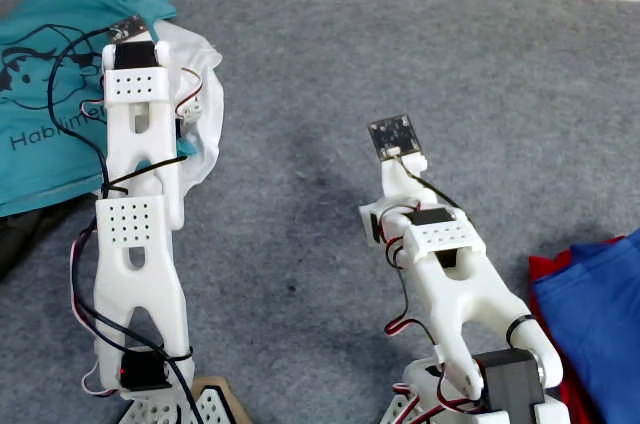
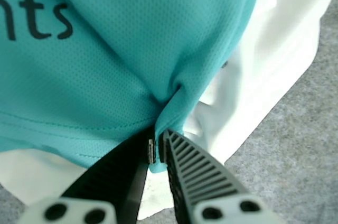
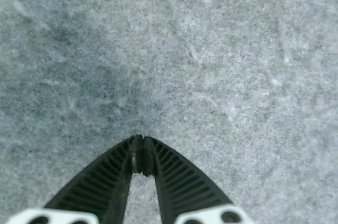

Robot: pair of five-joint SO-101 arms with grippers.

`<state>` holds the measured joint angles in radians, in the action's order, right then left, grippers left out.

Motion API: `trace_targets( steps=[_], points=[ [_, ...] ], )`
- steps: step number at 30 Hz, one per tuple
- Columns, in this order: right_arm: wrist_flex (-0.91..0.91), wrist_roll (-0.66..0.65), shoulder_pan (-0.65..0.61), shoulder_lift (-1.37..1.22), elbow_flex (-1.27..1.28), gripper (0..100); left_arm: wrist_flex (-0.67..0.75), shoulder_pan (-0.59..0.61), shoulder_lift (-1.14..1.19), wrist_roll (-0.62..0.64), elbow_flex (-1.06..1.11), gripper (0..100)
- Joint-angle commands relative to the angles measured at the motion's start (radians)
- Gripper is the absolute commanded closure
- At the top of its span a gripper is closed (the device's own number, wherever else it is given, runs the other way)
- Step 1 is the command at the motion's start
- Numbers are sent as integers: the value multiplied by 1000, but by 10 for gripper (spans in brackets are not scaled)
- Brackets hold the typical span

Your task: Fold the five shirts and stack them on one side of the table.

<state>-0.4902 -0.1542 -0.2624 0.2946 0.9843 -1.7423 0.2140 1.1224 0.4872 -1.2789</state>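
Observation:
A teal shirt [image 1: 60, 74] with dark print lies at the table's far left, over a white shirt [image 1: 205, 94]. My left gripper [image 2: 158, 150] is shut on a pinched fold at the teal shirt's [image 2: 132, 49] hem, with the white shirt [image 2: 274, 49] showing underneath. In the high view the left arm [image 1: 140, 94] stands over that spot. My right gripper [image 3: 141, 155] is shut with nothing in it, hovering over bare grey carpet near the table's middle. A blue shirt [image 1: 600, 314] lies on a red shirt [image 1: 545, 274] at the right edge.
The table is covered in grey carpet [image 1: 400, 54], bare across the middle and far right. A dark item [image 1: 20, 234] lies at the left edge below the teal shirt. Cables hang along both arms.

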Motion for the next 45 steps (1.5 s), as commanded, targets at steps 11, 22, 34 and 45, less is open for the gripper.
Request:
trace_targets(
  steps=[11, 22, 34, 45],
  points=[
    [-5, -9, -10, 8, -8, 990, -28, -154, -271, -2, 36, 995],
    [-5, -9, -10, 10, -8, 990, -25, -418, -811, -146, 367, 994],
    [-2, -9, -8, 4, -8, 990, -31, -476, -1336, -508, 403, 994],
    [-4, 23, -12, 12, -8, 990, -26, -467, -1793, -588, 654, 994]
  ],
)
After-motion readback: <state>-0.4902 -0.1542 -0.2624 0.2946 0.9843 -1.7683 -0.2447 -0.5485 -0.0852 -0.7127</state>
